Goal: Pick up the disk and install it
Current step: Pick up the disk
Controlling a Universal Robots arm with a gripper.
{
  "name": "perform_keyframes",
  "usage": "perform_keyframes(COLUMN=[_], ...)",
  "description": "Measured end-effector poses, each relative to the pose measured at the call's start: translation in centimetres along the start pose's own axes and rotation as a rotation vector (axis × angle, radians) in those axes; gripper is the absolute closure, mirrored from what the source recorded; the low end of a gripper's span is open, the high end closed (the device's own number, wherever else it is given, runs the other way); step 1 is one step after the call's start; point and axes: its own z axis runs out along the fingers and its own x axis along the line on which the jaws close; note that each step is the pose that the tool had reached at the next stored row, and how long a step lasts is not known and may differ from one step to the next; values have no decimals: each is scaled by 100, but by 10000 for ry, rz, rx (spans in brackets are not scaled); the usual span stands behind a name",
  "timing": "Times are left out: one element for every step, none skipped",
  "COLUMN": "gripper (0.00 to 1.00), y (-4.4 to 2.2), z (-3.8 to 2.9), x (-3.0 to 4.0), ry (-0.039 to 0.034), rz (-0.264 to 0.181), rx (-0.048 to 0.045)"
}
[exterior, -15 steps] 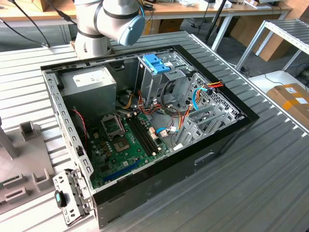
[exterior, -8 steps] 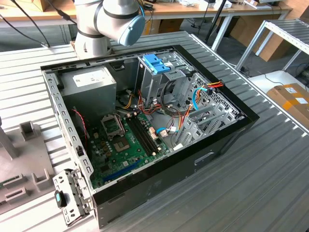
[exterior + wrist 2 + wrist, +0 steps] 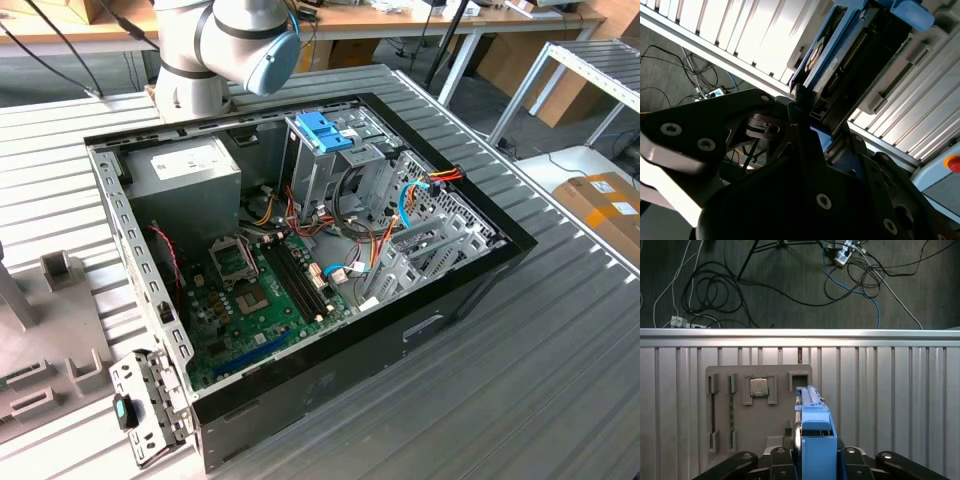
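In the first wrist view the disk (image 3: pixel 814 432) stands on edge, its blue plastic bracket facing the camera, and my gripper (image 3: pixel 815 456) is shut on it, with black fingers (image 3: pixel 782 456) on either side. It hangs above the ribbed table, over the grey parts holder (image 3: pixel 740 415). The second wrist view shows the disk (image 3: pixel 840 60) from the side: silver body, labelled face, blue edging. My gripper (image 3: pixel 806 112) clamps its lower end. In the exterior view the open computer case (image 3: pixel 480 280) lies on the table with its metal drive cage (image 3: pixel 335 165) under a blue latch (image 3: pixel 325 130).
The arm's base (image 3: pixel 230 40) stands behind the case. A grey power supply box (image 3: pixel 190 165) fills the case's far corner. The parts holder carries a processor chip (image 3: pixel 758 387) and a memory stick (image 3: pixel 731 415). Beyond the table edge (image 3: pixel 800 335), cables (image 3: pixel 715 290) lie on the floor.
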Motion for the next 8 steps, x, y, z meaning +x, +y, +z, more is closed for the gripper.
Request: perform_keyframes(gripper=[63,63,63,63,63,63,63,63], y=[-1,-1,-1,-1,-1,-2,-2,-3], z=[-7,-12,-23,-29,-36,-49,-62,-71], x=[-1,-1,-2,-2,-3,-4,-4,-5], ry=[0,0,0,0,0,1,0,0], rz=[0,0,0,0,0,0,0,0], rx=[0,0,0,0,0,-1,0,-1])
